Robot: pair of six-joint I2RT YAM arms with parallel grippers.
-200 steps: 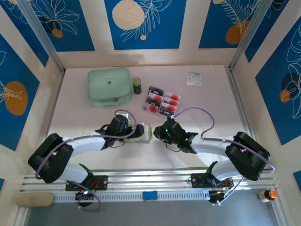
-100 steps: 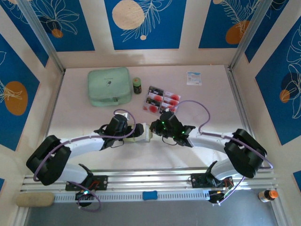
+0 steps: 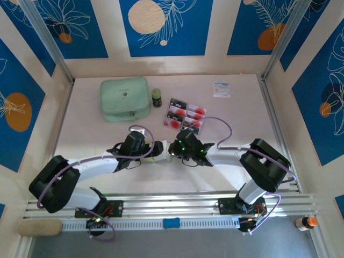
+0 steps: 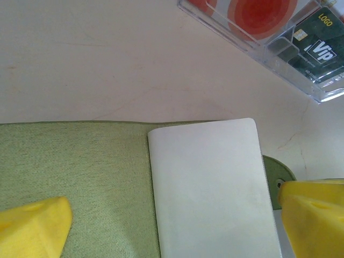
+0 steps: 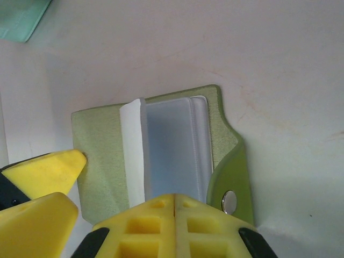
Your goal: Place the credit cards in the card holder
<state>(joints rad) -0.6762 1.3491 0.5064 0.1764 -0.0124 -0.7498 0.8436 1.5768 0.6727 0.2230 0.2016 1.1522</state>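
The card holder (image 5: pixel 102 140) lies open at the centre of the right wrist view, its greyish clear sleeves (image 5: pixel 169 150) fanned upward and its snap tab (image 5: pixel 230 202) at the lower right. From above it sits at mid-frame, between the two arms. A plain white panel (image 4: pixel 209 188) lies on its green leaf; whether that is a sleeve or a card's back I cannot tell.

The right gripper (image 5: pixel 174 212) has its pads pressed together at the sleeves' near edge, and I cannot tell whether it pinches one. The left gripper (image 4: pixel 173 207) stands wide, straddling the holder without gripping it.

The credit cards (image 3: pixel 185 114) sit in a clear tray (image 4: pixel 239 43) just above the holder.

This looks like the sleeve-opening step, with no card in either gripper. Next, one arm should fetch a card while a pocket is kept parted.
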